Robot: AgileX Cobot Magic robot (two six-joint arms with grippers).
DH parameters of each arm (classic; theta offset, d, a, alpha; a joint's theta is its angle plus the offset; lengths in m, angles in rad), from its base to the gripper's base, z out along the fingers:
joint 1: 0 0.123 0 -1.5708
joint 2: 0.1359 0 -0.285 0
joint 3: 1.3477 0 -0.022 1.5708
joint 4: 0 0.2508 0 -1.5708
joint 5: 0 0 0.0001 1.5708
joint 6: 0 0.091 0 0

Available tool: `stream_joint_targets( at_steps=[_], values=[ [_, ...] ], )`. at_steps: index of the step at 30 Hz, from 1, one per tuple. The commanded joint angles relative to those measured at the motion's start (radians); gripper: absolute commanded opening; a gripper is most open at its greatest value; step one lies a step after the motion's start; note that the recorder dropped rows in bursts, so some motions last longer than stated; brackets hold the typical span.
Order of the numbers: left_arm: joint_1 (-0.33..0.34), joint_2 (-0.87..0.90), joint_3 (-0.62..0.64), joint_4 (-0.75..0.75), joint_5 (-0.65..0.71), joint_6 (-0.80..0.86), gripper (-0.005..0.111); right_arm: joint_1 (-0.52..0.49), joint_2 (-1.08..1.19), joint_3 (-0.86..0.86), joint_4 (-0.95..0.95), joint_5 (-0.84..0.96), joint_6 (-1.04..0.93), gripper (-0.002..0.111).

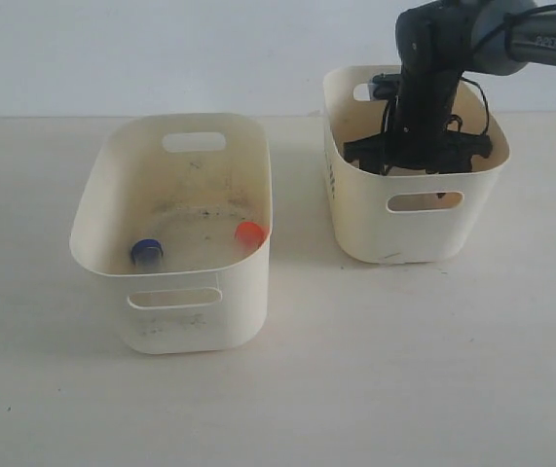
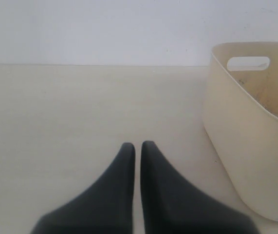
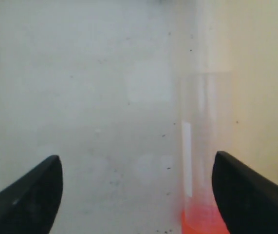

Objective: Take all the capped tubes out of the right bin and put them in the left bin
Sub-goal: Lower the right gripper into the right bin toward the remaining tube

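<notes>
Pale table [image 1: 375, 409], two bins — right arm reaching in.
My left pincer [image 2: 137, 146] sits closed beside the left bin [image 1: 190, 331], two tubes [image 1: 146, 252] inside; in the right bin [image 1: 355, 224] my open right pincer [image 3: 136, 161] straddles an orange-capped tube [image 3: 192, 146] — pointing straight ahead, hard by one finger.

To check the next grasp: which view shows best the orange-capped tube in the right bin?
The right wrist view: the orange-capped tube appears close up between the fingers of the open right gripper. In the exterior view the arm hides the tube inside the right bin. The left wrist view faces the left bin instead.
</notes>
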State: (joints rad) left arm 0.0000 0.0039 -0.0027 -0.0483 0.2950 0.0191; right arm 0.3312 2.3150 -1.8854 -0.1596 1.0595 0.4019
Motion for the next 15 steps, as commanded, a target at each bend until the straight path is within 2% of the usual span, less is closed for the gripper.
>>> stream_joint_targets(
  at_steps=[1, 15],
  values=[
    [-0.004, -0.004, 0.003, -0.009, 0.001, -0.002, 0.004, -0.032, -0.003, -0.001, -0.165, 0.080, 0.007, 0.078],
    [-0.004, -0.004, 0.003, -0.009, 0.001, -0.002, 0.004, -0.032, 0.043, -0.001, -0.122, 0.111, 0.008, 0.078]
  ],
)
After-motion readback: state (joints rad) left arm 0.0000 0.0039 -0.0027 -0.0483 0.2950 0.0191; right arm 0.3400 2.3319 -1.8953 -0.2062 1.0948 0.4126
